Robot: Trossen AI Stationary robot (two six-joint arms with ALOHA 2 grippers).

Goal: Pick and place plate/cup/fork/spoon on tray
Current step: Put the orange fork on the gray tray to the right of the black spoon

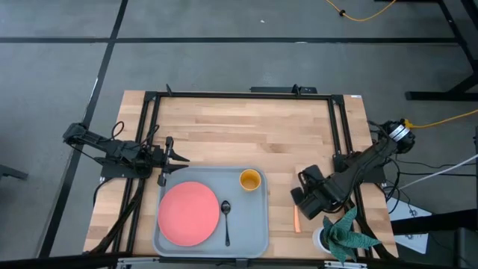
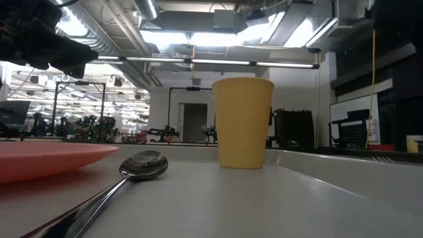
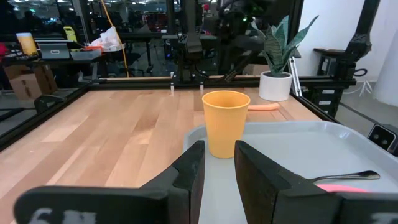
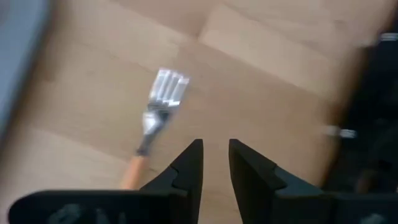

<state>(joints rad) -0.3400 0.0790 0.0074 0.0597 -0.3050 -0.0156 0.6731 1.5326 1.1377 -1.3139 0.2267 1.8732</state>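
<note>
The grey tray [image 1: 258, 237] lies at the table's near middle. On it rest the coral-pink plate [image 1: 188, 213], the dark spoon [image 1: 226, 221] right of the plate, and the orange-yellow cup [image 1: 250, 179], upright at the far right corner. The fork [image 1: 296, 218] lies flat on the wood right of the tray; its silver tines [image 4: 166, 87] show in the right wrist view. My right gripper [image 1: 305, 199] hovers just above and right of the fork, fingers [image 4: 216, 152] a narrow gap apart, empty. My left gripper [image 1: 176, 158] waits by the tray's far left corner, narrowly open [image 3: 219, 155], empty.
A white pot with a green plant [image 1: 337, 236] stands at the table's near right corner, close to my right arm and the fork. A black frame runs along the table's far, left and right sides [image 1: 239, 94]. Bare wood lies beyond the tray [image 1: 246, 131].
</note>
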